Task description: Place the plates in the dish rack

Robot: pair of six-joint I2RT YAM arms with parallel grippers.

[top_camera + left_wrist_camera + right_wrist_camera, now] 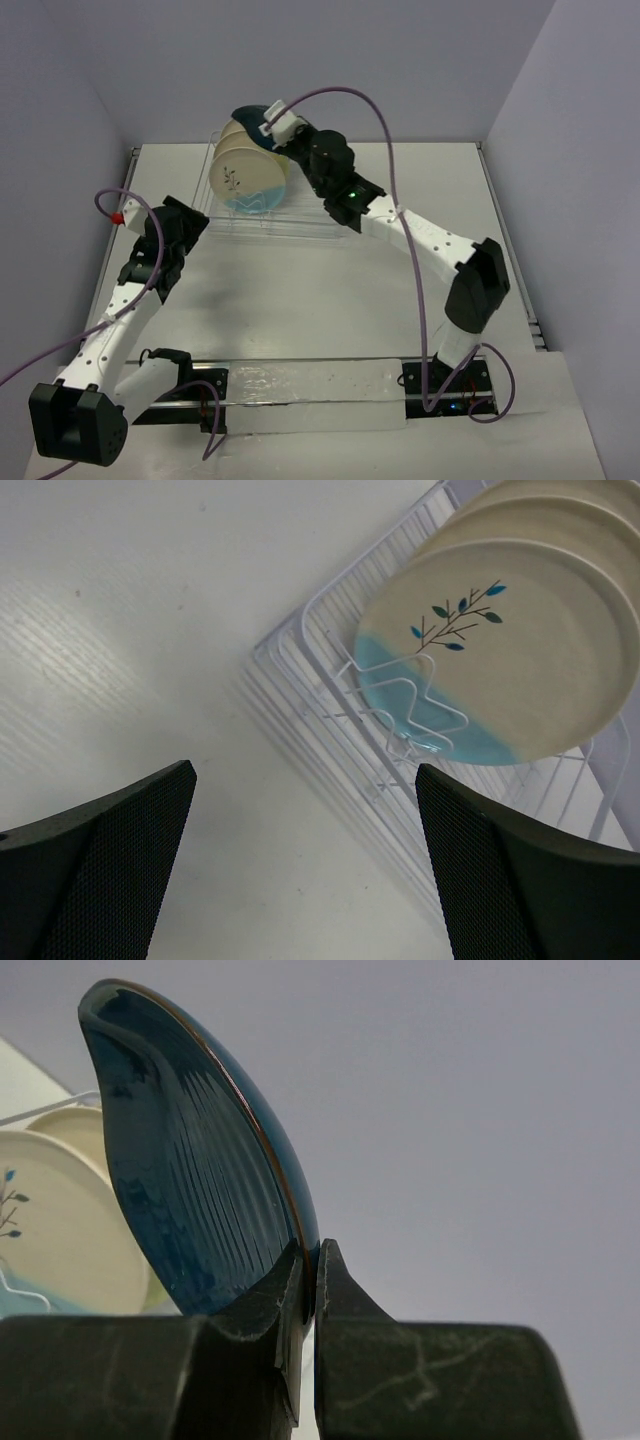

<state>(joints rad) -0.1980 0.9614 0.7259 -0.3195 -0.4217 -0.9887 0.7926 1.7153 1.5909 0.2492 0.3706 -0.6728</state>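
The white wire dish rack [300, 222] stands at the far middle of the table. Cream plates stand upright in it; the front plate [245, 175] has a light-blue segment and a sprig motif. The left wrist view shows that front plate [520, 650], two more cream rims behind it [560, 520] and the rack's wires [320, 710]. My right gripper [275, 125] is shut on the rim of the dark blue plate [250, 112], held on edge above the rack's far end. Its jaws [310, 1270] pinch the dark blue plate [190, 1180]. My left gripper [305, 810] hangs open and empty left of the rack.
Grey walls close the table in at the back and both sides. The right arm [420, 235] reaches diagonally over the table's right half. Purple cables loop from both arms. A pale strip [310, 385] lies along the near edge between the arm bases.
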